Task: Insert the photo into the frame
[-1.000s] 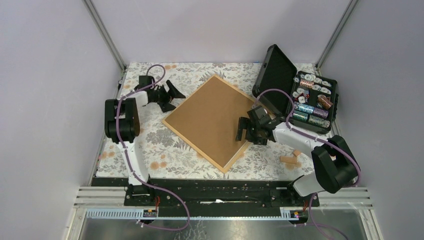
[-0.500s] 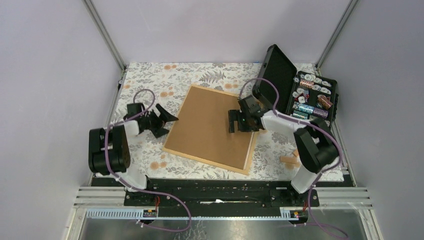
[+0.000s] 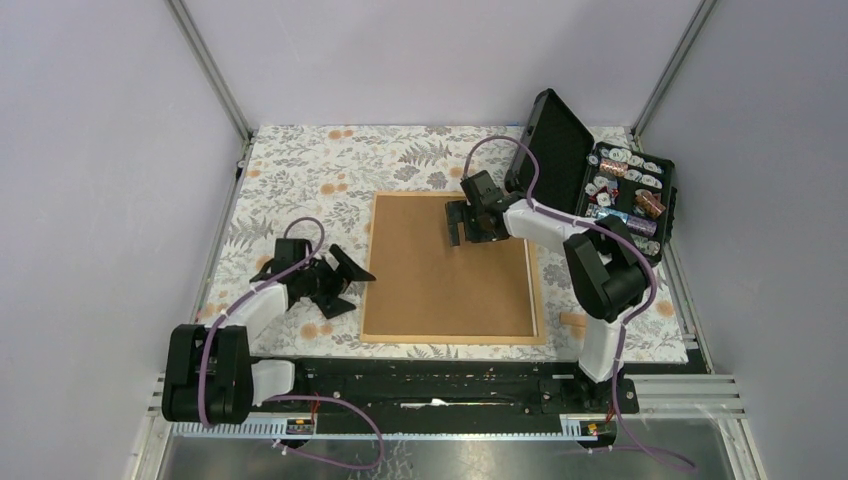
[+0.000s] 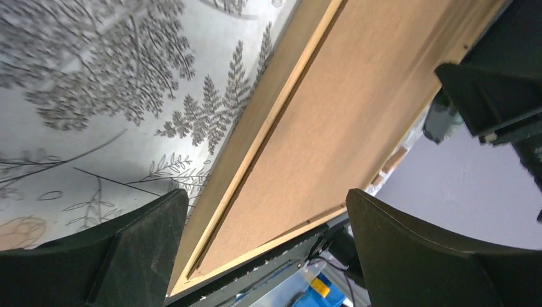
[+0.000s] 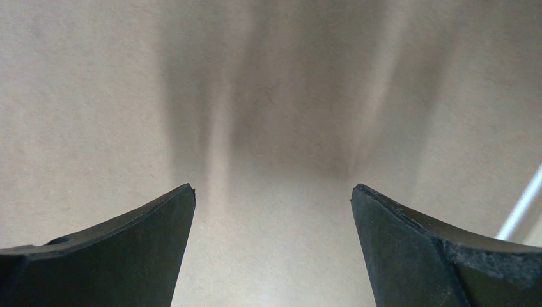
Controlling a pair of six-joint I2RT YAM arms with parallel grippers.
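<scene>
frame location: the frame (image 3: pixel 450 339) is lying flat on the floral tablecloth (image 3: pixel 300 170), mid-table, between the two arms.
frame facing: back side is pointing up, with the brown backing board (image 3: pixel 440 285) sitting inside the moulding; the front is facing the cloth.
frame axis: sides are running square to the table edges. It is looking near-square from the top camera, so I cannot tell the long axis.
photo location: not showing in any view. It may be sitting under the board, cannot tell.
left gripper: the left gripper (image 3: pixel 350 287) is hanging low just beside the frame's left moulding, jaws spread wide, holding nothing.
right gripper: the right gripper (image 3: pixel 467 238) is sitting over the far part of the board, jaws spread wide, nothing between them. Contact with the board is not clear.
frame handling: probably behaving light and stiff, with thin moulding. Any glazing would be making it fragile, and it is likely sliding easily on the cloth. Best hold looks like pinching the moulding rim.
board handling: thin, rigid and flush in the recess, so it is calling for prying at an edge.
photo handling: likely acting as floppy paper that creases easily, better taken by its border.
other: the black hard case (image 3: pixel 555 150) is standing open at the far right.
</scene>
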